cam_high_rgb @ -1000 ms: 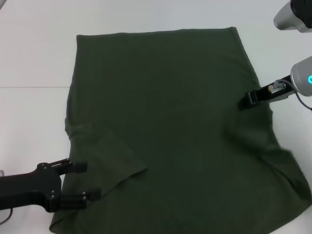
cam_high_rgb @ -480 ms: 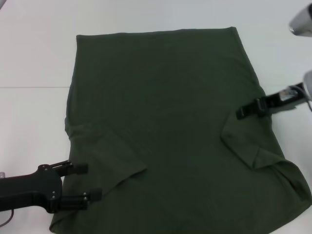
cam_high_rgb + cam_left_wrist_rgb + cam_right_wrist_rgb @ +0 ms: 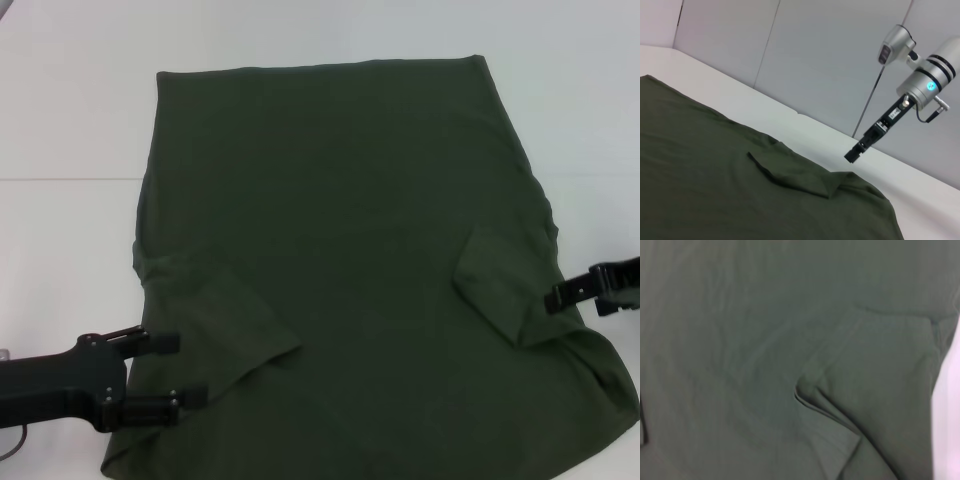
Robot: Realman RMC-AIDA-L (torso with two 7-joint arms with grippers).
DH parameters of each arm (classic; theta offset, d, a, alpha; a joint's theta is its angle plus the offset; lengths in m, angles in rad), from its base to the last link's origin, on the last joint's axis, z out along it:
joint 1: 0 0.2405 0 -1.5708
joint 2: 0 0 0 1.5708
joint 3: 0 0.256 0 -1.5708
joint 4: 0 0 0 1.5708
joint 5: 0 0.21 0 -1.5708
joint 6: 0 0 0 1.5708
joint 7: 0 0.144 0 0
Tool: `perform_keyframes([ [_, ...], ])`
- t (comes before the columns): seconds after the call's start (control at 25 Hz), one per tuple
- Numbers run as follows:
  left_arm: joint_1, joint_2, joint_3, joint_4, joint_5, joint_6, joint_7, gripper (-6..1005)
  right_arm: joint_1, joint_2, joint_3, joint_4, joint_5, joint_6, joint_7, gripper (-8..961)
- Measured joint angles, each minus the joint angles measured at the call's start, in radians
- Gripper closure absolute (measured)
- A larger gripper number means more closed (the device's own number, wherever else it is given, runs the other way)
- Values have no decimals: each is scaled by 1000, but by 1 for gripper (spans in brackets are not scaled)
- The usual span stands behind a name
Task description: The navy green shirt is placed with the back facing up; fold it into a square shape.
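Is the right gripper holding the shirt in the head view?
No. The right gripper sits beside the folded-in sleeve of the navy green shirt, with no cloth in it.

one shirt (image 3: 350, 260), two grippers

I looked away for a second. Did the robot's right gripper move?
Yes. The right gripper slid off the shirt towards its near right edge, leaving the sleeve folded in.

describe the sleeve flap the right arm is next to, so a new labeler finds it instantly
Start at the navy green shirt covering the white table. On the robot's right edge, beside the right end effector, the sleeve flap lies folded inward. The left flap is longer, near the left end effector.
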Motion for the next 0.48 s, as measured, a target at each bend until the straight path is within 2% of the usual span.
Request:
perform_keyframes([
  [0.48, -1, -1, 0, 0, -2, 0, -4, 74, -44, 1, -11, 8, -17, 12, -23, 90],
])
